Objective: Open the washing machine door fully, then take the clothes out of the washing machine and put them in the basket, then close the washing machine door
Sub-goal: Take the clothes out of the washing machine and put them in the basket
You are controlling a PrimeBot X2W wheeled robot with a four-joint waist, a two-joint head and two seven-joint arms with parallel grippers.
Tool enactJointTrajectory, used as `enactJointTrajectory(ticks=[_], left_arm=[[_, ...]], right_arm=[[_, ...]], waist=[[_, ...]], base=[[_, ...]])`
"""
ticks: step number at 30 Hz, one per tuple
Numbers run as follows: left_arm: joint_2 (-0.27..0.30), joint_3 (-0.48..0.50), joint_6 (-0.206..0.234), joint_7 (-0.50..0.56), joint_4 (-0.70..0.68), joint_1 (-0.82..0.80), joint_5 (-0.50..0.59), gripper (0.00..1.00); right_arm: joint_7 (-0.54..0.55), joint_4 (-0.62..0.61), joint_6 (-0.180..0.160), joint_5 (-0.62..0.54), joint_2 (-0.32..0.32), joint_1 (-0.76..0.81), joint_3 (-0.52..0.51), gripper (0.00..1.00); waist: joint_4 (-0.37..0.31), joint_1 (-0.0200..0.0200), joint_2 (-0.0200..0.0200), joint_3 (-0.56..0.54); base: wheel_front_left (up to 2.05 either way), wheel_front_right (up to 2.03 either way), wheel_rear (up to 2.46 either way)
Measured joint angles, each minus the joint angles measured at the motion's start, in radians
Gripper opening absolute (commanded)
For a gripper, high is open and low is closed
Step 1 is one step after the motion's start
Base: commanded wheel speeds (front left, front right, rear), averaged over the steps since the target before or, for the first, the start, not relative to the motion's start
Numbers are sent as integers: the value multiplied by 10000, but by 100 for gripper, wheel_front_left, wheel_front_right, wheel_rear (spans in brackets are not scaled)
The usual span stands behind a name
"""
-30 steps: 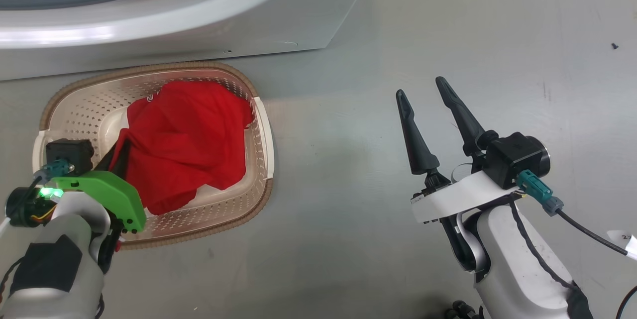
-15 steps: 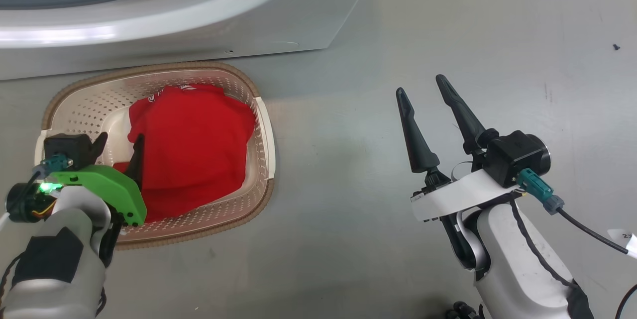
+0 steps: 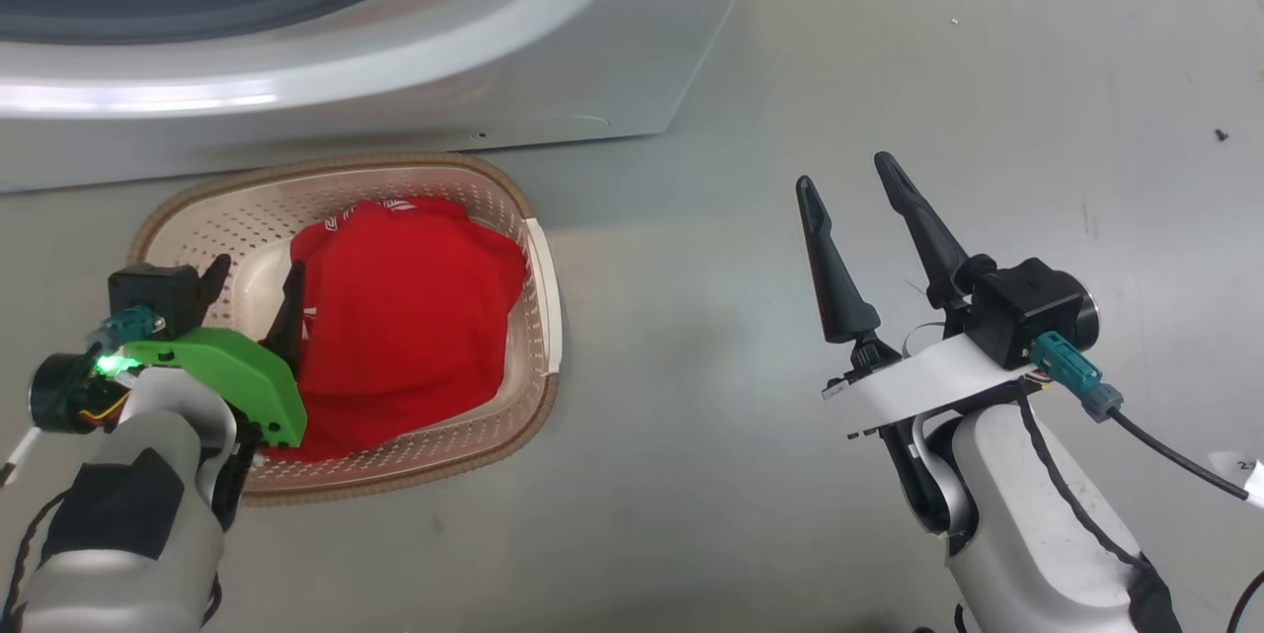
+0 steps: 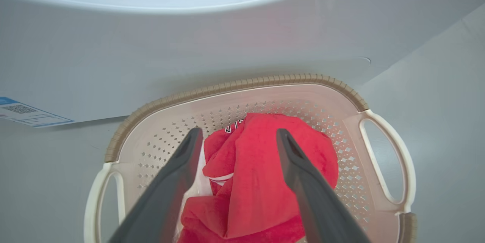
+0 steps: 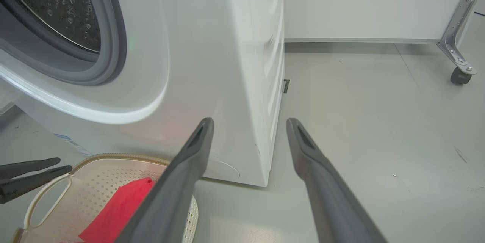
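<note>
Since the clothes lie in the basket beside the washing machine, unloading looks done. Left fingers, spread above them, and right fingers, also spread, hold nothing; closing the door likely remains.

Head view looks steeply down; both wrist views sit low and nearer, all three sharing the basket.

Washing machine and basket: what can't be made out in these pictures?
Drum: cut off by the right wrist view's left edge; whether anything is left inside cannot be told.
Lettering on the clothes: left wrist view, mostly folded under the fabric.
Blue label: left wrist view, too small to read, cut by the edge.
</note>
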Motion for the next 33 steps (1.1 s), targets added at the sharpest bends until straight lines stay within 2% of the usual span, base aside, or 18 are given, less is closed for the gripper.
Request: enactJointTrajectory(ticks=[12, 20, 33], left_arm=[[42, -123, 0, -115, -646, -49, 115, 100], [86, 330, 0, -115, -2169, 7, 188, 100], [-77, 999, 0, -115, -3611, 1445, 485, 100]], right_arm=[[0, 217, 100, 458, -6, 3, -222, 100], [0, 313, 107, 619, -10, 62, -510, 100], [0, 527, 280, 621, -8, 738, -974, 100]], waist=[[227, 0, 0, -972], [446, 0, 0, -1847], [883, 0, 0, -3326]], base=[[0, 0, 0], [0, 0, 0], [0, 0, 0]])
